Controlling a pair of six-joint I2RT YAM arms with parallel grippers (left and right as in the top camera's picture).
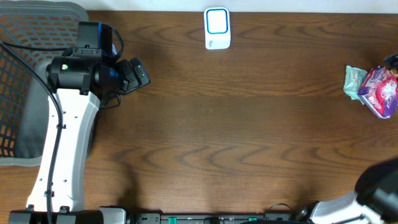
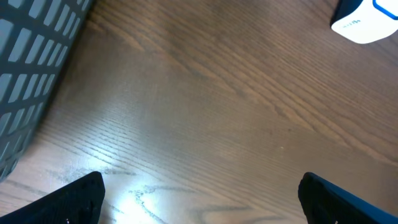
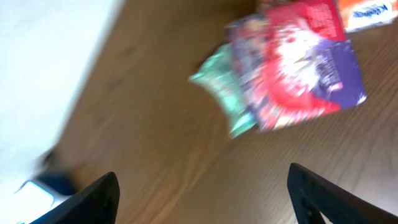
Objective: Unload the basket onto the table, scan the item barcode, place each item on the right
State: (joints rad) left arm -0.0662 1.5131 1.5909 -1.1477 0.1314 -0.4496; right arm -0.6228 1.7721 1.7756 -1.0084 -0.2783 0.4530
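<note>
The white and blue scanner (image 1: 217, 28) stands at the table's far edge, and shows at the top right of the left wrist view as the scanner (image 2: 365, 22). A red and purple packet (image 1: 380, 90) lies on a green packet (image 1: 354, 81) at the right edge. The right wrist view is blurred but shows the red and purple packet (image 3: 305, 62) and the green packet (image 3: 227, 93) ahead of my right gripper (image 3: 202, 174), which is open and empty. My left gripper (image 2: 200, 180) is open over bare wood, also seen as the left gripper (image 1: 142, 73) overhead. No barcode shows.
A grey mesh basket (image 1: 25, 81) sits at the left edge beside the left arm. An orange and white pack (image 3: 367, 12) lies behind the packets. The right arm (image 1: 379, 186) reaches in at the bottom right corner.
</note>
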